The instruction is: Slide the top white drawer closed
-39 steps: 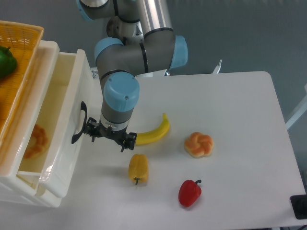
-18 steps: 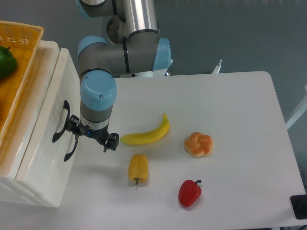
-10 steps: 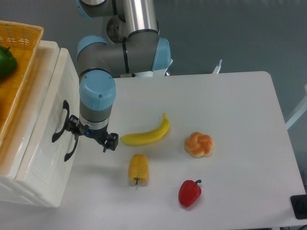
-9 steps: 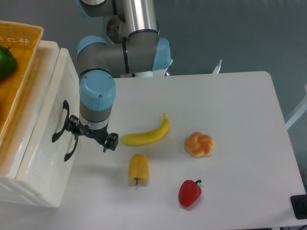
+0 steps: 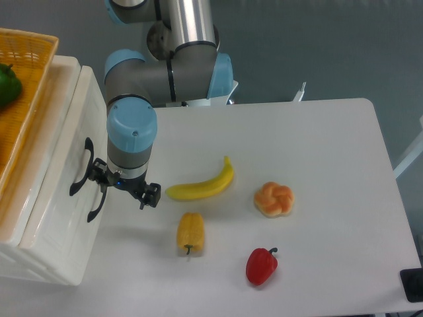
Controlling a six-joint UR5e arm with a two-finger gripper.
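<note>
At the left we see the top white drawer (image 5: 56, 148), which stood open a moment ago, now flush with the cabinet; our tool (image 5: 123, 188), fingers spread, rests just beside its handle, so we judge the closing done.

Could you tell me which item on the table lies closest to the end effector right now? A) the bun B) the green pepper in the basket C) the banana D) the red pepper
C: the banana has its near tip just right of the end effector, while the red pepper and the bun lie farther across the table.
</note>
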